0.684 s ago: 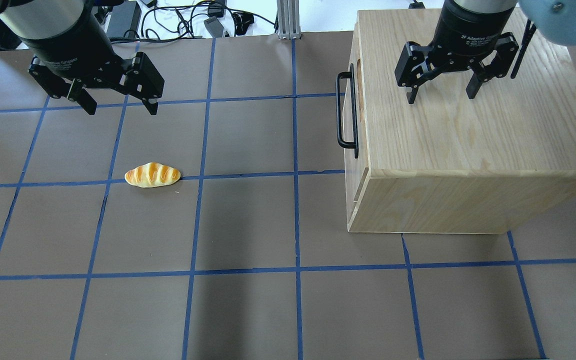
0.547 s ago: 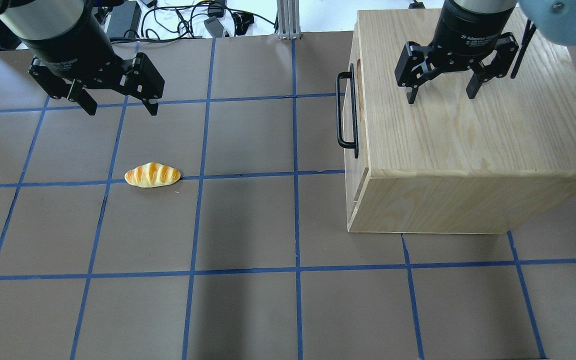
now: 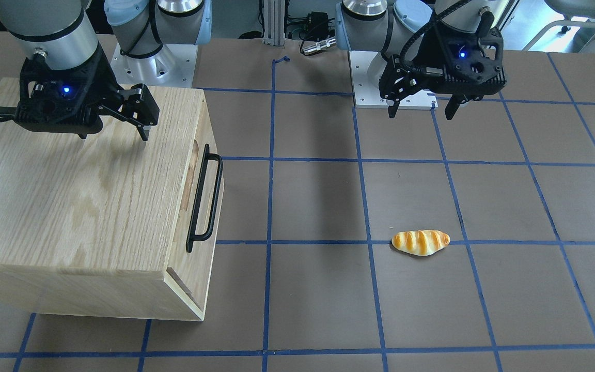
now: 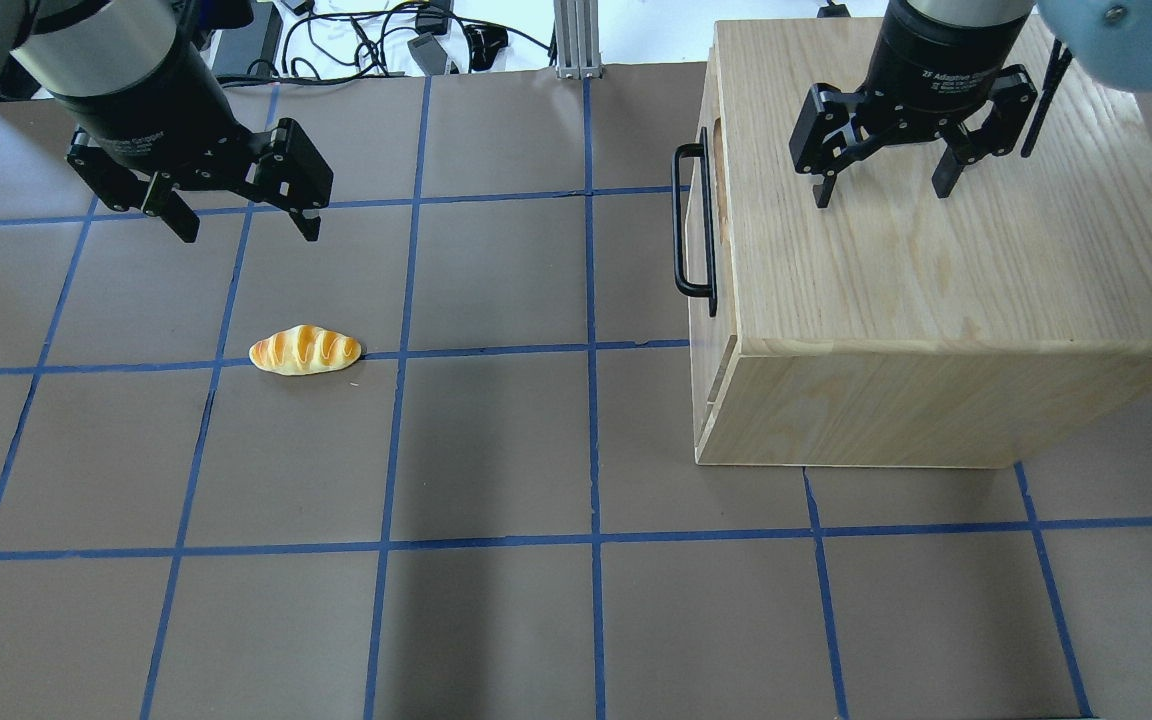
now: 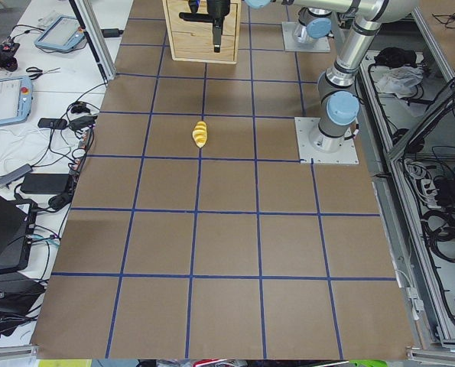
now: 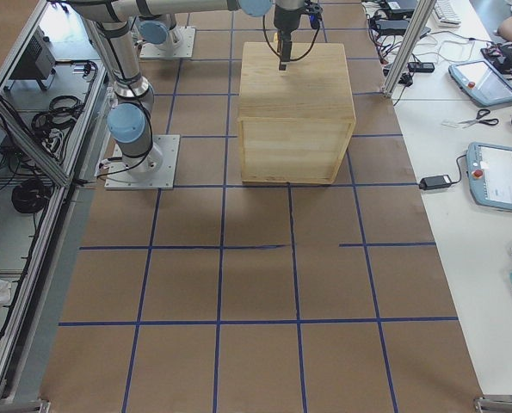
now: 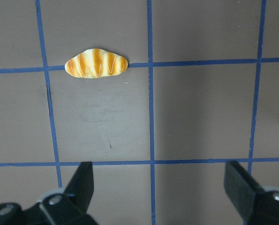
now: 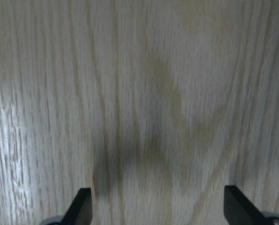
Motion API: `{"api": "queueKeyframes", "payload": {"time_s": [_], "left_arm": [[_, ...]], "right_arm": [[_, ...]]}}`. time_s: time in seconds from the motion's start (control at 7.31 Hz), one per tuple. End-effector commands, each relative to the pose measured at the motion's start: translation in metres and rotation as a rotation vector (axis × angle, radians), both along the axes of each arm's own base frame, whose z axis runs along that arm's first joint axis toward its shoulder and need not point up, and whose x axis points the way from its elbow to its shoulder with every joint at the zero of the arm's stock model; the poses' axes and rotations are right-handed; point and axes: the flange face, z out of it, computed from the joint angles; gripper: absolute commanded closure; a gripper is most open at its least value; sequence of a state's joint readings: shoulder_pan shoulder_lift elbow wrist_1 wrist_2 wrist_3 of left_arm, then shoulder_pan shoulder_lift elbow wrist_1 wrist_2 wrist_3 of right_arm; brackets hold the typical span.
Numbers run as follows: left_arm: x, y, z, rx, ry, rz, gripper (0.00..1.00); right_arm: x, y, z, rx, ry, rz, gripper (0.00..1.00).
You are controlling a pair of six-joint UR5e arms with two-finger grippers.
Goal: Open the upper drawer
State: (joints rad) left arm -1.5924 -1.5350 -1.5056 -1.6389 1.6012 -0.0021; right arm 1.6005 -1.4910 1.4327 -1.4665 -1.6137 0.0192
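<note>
1. The upper drawer sits shut, its front level with the face of the cabinet box. You find it at the top of the face that looks toward the bench's middle, on the robot's right half.
2. Its black bar handle stands off the front and runs along it, with nothing touching it.
3. Out from the handle you have bare bench, open all the way across the middle.
4. The right gripper hovers over the box's top, set back from the handle-side edge. Its fingers are spread apart and empty.
5. The left gripper hangs above the bench on the other half. Its fingers are also apart and hold nothing.
6. A bread roll lies on a blue tape line near the left gripper, well apart from the drawer front.
</note>
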Motion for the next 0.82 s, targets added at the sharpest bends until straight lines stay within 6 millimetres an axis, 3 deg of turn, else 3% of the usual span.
{"api": "queueKeyframes", "payload": {"time_s": [0.0, 0.68], "left_arm": [[0.0003, -0.0002, 0.0005, -0.004, 0.004, -0.002, 0.0], [0.0016, -0.0059, 0.0036, -0.008, 0.006, -0.007, 0.0]], "right_arm": [[-0.0003, -0.0001, 0.0, 0.0, 0.0, -0.001, 0.0], [0.0005, 0.0001, 0.0, 0.0, 0.0, 0.0, 0.0]]}}
